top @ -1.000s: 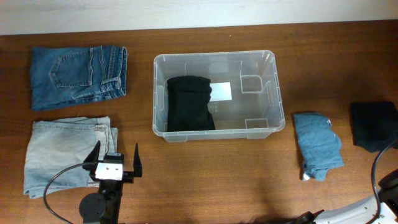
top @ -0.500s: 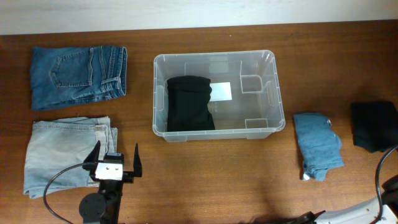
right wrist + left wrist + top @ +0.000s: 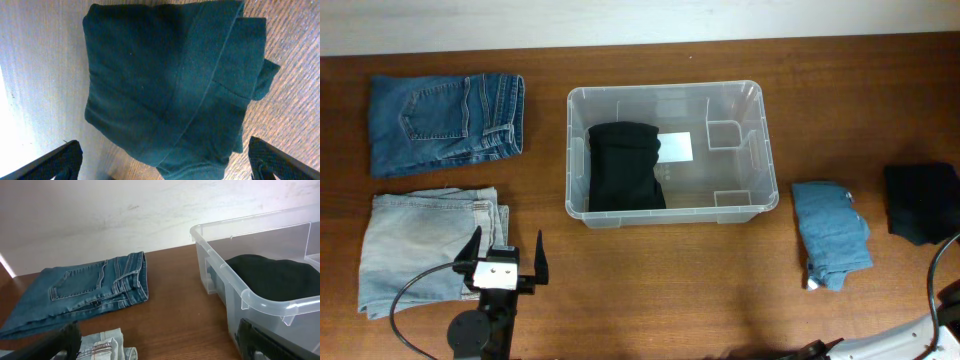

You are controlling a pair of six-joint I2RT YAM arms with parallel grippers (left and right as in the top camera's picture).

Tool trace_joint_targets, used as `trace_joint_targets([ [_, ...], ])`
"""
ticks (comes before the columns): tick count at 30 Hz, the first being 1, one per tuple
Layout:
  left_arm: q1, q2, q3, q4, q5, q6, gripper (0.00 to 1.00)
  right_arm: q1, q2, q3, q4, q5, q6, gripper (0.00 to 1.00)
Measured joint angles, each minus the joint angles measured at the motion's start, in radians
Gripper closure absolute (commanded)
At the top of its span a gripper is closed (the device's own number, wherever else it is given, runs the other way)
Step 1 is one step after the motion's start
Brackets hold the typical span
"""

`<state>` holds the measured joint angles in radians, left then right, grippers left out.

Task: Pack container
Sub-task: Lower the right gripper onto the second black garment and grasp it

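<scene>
Almost nothing is changed from a second ago. The left tool [image 3: 506,250] is kept where it was, at the near edge of the pale jeans [image 3: 420,240], fingers spread wide and empty. Only the right arm's cable at the frame edge is shifted slightly. The right tool [image 3: 164,150] is seen open and empty above a dark garment [image 3: 160,75], probably the one lying far right on the surface [image 3: 650,290], though its colour is read differently in the two views. No piece is added, so packing is judged barely begun, with a pick on the right being lined up.

One container [image 3: 670,215] is counted, mid-surface, with one black garment [image 3: 625,165] inside at its left. Four garments are counted outside: dark blue jeans [image 3: 445,120], the pale jeans, a blue folded piece [image 3: 830,240] and the dark garment.
</scene>
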<state>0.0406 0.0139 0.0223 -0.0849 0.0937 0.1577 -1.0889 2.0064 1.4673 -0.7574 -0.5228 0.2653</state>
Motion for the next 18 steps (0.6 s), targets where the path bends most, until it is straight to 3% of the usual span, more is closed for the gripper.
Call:
trace_joint_targets([
  [18, 0.000, 0.000, 0.000, 0.000, 0.000, 0.000, 0.01, 0.000, 0.054, -0.001, 0.018, -0.002, -0.059, 0.02],
])
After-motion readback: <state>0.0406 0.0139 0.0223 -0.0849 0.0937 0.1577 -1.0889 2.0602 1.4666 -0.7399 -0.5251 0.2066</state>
